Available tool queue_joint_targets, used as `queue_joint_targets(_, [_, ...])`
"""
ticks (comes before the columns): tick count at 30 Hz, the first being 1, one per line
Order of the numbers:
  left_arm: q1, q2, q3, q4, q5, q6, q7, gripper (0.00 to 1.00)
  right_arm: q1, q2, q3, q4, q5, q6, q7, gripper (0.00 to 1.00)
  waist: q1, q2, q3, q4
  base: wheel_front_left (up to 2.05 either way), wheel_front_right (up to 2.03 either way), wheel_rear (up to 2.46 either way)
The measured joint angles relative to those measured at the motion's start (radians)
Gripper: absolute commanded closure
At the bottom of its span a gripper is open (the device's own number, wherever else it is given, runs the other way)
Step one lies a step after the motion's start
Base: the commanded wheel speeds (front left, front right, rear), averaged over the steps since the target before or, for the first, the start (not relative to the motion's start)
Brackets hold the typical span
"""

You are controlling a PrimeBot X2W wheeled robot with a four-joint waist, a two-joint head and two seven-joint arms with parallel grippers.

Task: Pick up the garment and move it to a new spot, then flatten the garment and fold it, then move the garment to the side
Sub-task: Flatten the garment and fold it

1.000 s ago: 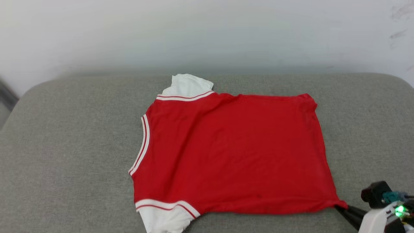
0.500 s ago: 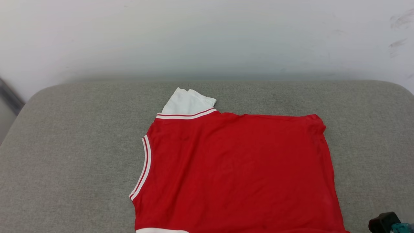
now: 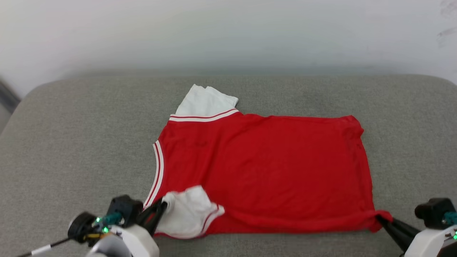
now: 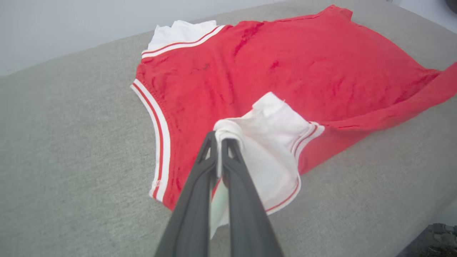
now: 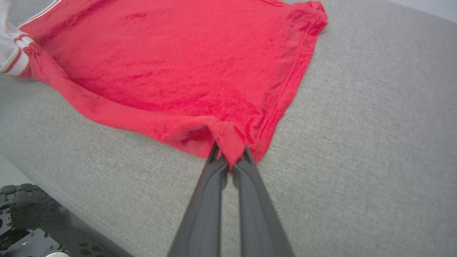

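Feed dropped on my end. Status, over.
Left gripper shut on white sleeve. Right gripper shut on hem corner. Jersey spread on cushion, plain red side up. Nothing in the way.

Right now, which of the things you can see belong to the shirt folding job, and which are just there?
Part of the job:
- garment, red, spread on the cushion
- left gripper, shut on its white sleeve
- right gripper, shut on its red hem corner

Just there:
- grey cushion under the garment
- pale wall behind
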Motion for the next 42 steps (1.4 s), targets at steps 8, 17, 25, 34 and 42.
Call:
queue_joint_targets(8, [-0.198,0.003,0.004,0.063,0.051,-0.073,0.053,1.00,-0.092,0.013,-0.027,-0.025,-0.007,0.000,0.028,1.00,0.0000,0.0000,0.065,-0.020,0.00,0.00,0.00])
queue_joint_targets(17, [-0.349,-0.013,0.001,0.191,0.075,-0.138,0.087,1.00,-0.244,0.032,0.009,0.047,-0.021,0.000,0.065,1.00,0.0001,0.0000,0.173,-0.044,0.00,0.00,0.00])
queue_joint_targets(25, [-0.390,-0.048,-0.024,0.358,0.075,-0.189,0.086,1.00,-0.366,0.055,0.090,0.191,-0.018,0.000,0.070,1.00,0.0002,0.0000,0.247,-0.061,0.00,0.00,0.00])
queue_joint_targets(34, [-0.446,-0.107,-0.058,0.526,0.064,-0.240,0.056,1.00,-0.457,0.059,0.182,0.330,-0.010,0.000,0.034,1.00,0.0000,0.0000,0.262,-0.057,0.00,0.00,0.00])
queue_joint_targets(42, [-0.471,-0.131,-0.058,0.592,0.040,-0.249,0.029,0.00,-0.472,0.061,0.201,0.357,-0.001,0.000,-0.062,0.00,0.0001,0.0000,0.200,-0.050,0.00,0.00,0.00])
